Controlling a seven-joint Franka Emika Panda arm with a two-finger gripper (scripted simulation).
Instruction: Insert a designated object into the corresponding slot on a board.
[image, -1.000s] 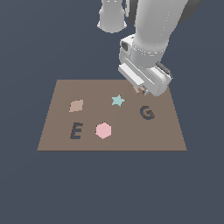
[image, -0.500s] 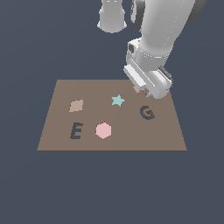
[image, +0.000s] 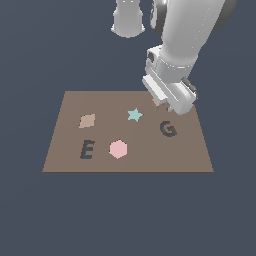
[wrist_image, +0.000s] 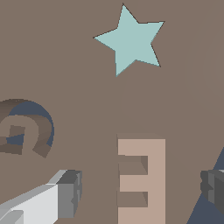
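While apart, fingers (wrist_image: 65, 197) flank E block (wrist_image: 142, 179) (untouched).

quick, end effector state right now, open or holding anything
End effector: open, holding nothing; its fingers stand apart on either side of the tan E block, not touching it.

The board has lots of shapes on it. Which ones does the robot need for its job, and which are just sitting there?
Needed:
- tan E block, between the fingers of the open gripper
- E-shaped slot
- board

Just sitting there:
- teal star
- pink hexagon
- tan diamond
- G-shaped recess
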